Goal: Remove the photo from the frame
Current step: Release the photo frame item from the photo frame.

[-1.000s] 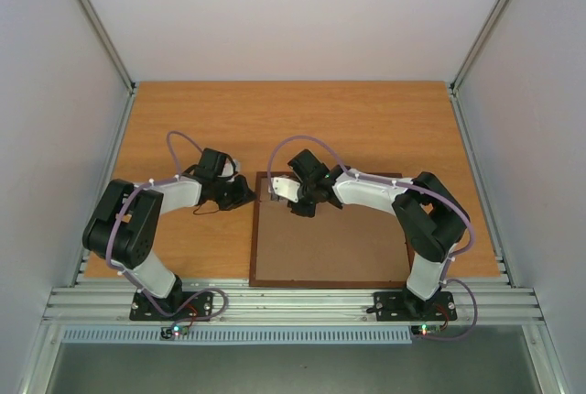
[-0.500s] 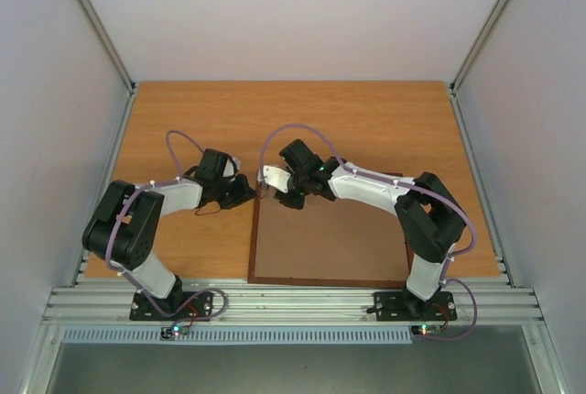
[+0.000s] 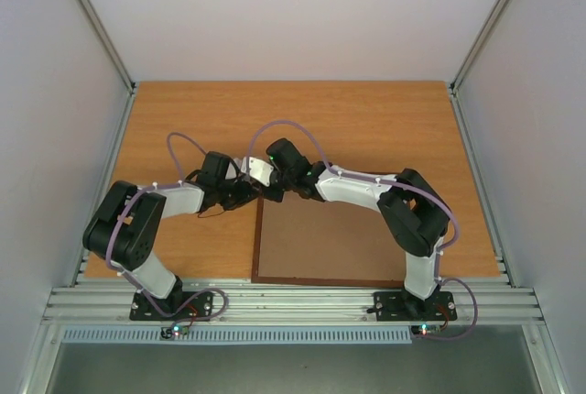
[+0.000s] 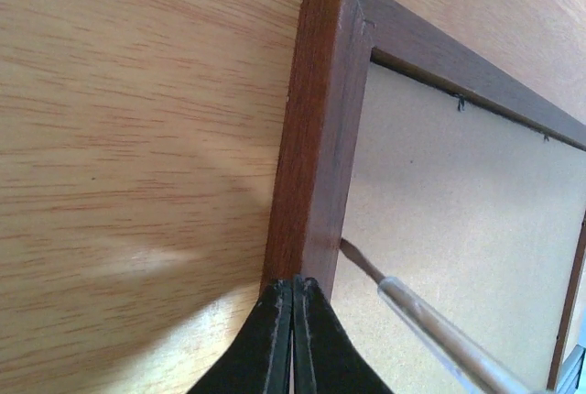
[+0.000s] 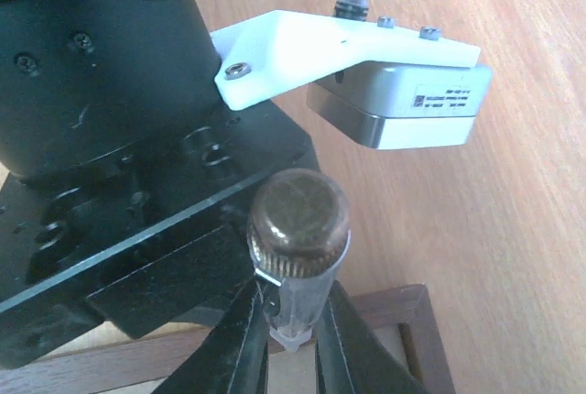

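I am lying the frame (image 4: 316,137) flat on the worktop (image 4: 137,92), just in front of my bases, with its plain brown back facing up. As far as I can judge from above, its long axis is running left to right, and its near rail is lying roughly along the near edge of the worktop. The photo is not showing in any view. I am taking it to be face down under the backing board (image 4: 458,211), inside the frame.

My left pincer (image 4: 293,286) is pressed together with nothing between its fingers. Its tips are touching the outside of the frame's left rail, a little short of the far left corner. I am reading that as bracing, so the frame is not sliding sideways while I am working on it.

My right pincer (image 5: 295,307) is clamped on the clear handle of a screwdriver (image 5: 298,220), and I am reaching it across to that same corner. The blade is slanting down onto the backing board, with its tip right beside the inner edge of the left rail. I am holding it that way, I think, to pry at whatever is fixing the board in. Small dark tabs are showing along the far rail.
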Available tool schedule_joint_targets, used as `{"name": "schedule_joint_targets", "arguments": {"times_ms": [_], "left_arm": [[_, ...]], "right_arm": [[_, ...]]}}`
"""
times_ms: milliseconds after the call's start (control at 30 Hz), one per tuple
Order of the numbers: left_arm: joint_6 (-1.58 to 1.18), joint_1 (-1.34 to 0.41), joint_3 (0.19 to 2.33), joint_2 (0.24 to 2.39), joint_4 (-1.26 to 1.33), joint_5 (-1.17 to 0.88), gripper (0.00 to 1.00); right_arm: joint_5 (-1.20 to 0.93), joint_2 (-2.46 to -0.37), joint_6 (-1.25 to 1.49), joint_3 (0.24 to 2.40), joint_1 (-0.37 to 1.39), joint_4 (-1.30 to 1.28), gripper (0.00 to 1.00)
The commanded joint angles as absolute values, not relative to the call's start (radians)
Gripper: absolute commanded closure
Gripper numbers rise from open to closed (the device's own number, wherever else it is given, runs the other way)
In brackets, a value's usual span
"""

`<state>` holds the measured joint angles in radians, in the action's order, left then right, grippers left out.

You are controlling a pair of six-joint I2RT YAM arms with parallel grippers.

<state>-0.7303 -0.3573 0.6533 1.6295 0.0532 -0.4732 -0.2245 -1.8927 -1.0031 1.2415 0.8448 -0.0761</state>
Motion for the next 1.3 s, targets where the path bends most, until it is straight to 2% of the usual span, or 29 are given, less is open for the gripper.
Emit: {"name": "schedule_joint_targets", "arguments": {"times_ms": [0, 400, 633, 833, 967, 1267], "left_arm": [[-0.713, -0.408, 0.608, 1.646, -0.051, -0.502, 0.97], [-0.683, -0.408, 0.644, 1.479, -0.208, -0.381, 0.76], [-0.677, -0.427, 0.668, 1.384, -0.304, -0.285, 0.53], [-0.623, -0.519, 0.771, 1.397, -0.463, -0.083, 0.37], [-0.613, -0.56, 0.813, 1.449, -0.5, -0.019, 0.32], [-0.636, -0.656, 0.892, 1.59, -0.569, 0.098, 0.28]], "right_arm": [[-0.255, -1.873, -1.006, 1.246, 0.874, 0.089, 0.99], [-0.16, -1.619, -0.938, 1.007, 0.849, 0.107, 0.99], [-0.071, -1.468, -0.857, 0.858, 0.847, 0.141, 0.99], [-0.011, -1.314, -0.78, 0.712, 0.847, 0.18, 0.99], [0.034, -1.201, -0.73, 0.639, 0.848, 0.169, 0.99], [0.089, -0.972, -0.688, 0.499, 0.848, 0.158, 0.99]]}}
